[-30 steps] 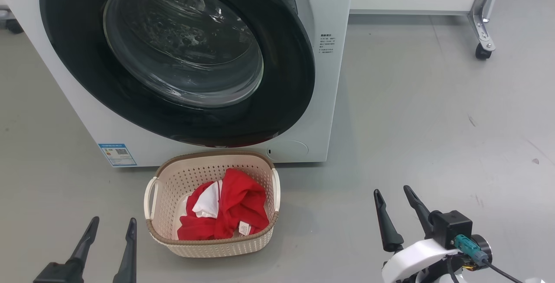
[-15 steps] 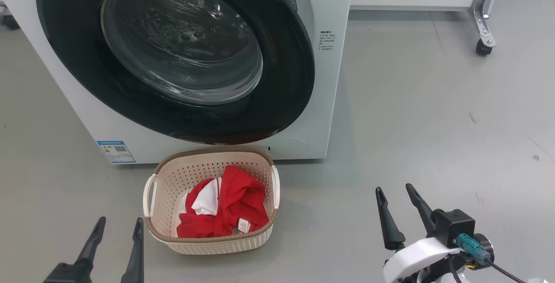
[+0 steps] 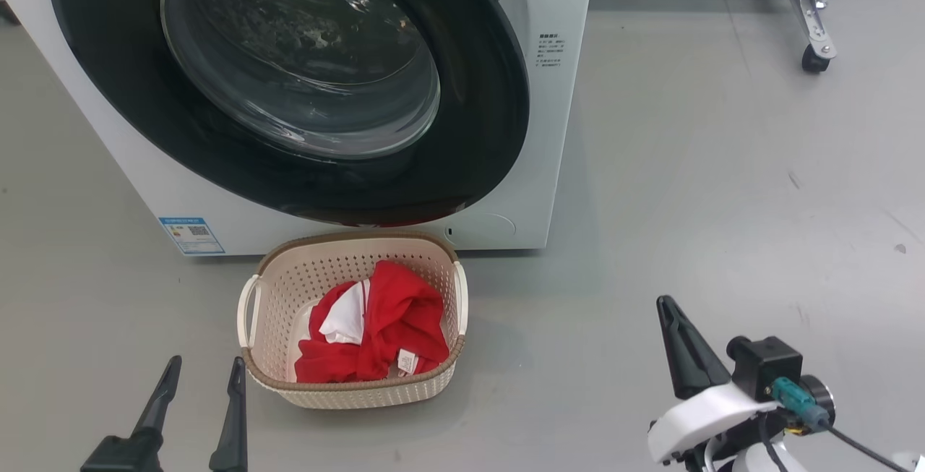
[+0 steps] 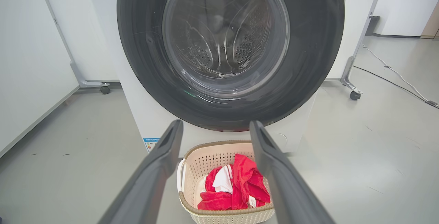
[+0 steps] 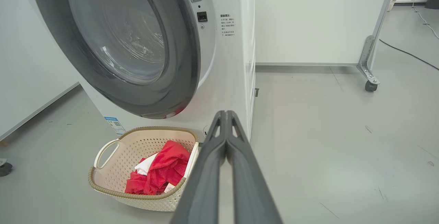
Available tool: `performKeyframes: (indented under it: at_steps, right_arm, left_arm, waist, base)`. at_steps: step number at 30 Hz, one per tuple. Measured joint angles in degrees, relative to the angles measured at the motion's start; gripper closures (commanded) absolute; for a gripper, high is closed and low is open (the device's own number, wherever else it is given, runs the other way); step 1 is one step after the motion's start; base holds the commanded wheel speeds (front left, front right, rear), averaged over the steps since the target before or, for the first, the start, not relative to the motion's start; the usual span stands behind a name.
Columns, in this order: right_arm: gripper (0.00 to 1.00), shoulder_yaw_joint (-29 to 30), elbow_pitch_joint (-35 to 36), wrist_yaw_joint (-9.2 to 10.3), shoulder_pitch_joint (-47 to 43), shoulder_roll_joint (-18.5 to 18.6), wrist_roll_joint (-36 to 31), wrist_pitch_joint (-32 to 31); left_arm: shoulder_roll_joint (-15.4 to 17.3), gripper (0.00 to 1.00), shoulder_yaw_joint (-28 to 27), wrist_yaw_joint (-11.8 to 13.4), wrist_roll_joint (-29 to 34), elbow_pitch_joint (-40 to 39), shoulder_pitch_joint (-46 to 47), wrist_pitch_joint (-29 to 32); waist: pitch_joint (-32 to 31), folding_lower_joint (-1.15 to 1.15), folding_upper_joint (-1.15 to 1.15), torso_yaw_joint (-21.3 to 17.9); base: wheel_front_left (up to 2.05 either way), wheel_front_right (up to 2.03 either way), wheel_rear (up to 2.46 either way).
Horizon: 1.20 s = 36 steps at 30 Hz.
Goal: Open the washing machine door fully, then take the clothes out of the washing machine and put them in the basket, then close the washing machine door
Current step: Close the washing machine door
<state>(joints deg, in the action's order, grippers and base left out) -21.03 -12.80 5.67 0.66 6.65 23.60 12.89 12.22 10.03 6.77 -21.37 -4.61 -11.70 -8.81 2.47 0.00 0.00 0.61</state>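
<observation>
Your right gripper (image 3: 665, 304) is shut tight. Its two fingers press together and nothing is between them. Your left gripper (image 3: 205, 363) is open, with its fingers apart, and it holds nothing. Both are over the grey floor (image 3: 723, 168). The basket (image 3: 361, 400) sits on the floor just beside your left gripper, to its right and a little ahead of its tips. From your right gripper it is off to the left, well apart. The red and white clothes (image 3: 397, 327) lie in a heap inside the basket, with a small white label on the side closest to you. The washer (image 3: 556, 132) stands ahead of both grippers, right behind the basket. Its big round door (image 3: 477, 132) is ajar, standing off the front. In the left wrist view, the door and the basket show between your open fingers (image 4: 161, 162). In the right wrist view, the basket is to the left of your closed fingers.
</observation>
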Motion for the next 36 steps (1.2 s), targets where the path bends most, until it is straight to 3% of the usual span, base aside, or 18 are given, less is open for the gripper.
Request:
performKeyframes:
  at_steps: [15,26,36]
  right_arm:
    - [1.0,0.1,1.3,-2.86,12.7,4.0,-2.4,-2.8]
    - [1.0,-0.1,-0.8,-5.6,23.8,6.1,-3.4,-6.7]
    - [1.0,2.3,-5.4,-6.53,33.0,8.2,-3.5,-8.8]
  left_arm:
    - [-1.5,0.0,3.3,0.0,2.9,-1.5,4.3,0.3]
    - [-3.2,0.0,6.7,-0.6,3.3,-1.8,8.2,0.1]
    - [-4.4,0.0,8.8,-2.1,3.3,-1.0,10.2,-0.5]
  waist:
    - [4.2,0.0,0.0,4.6]
    - [7.6,0.0,0.0,10.9]
    - [10.0,0.0,0.0,17.5]
  base:
    - [0.0,0.0,0.0]
    - [0.0,0.0,0.0]
    - [0.0,0.0,0.0]
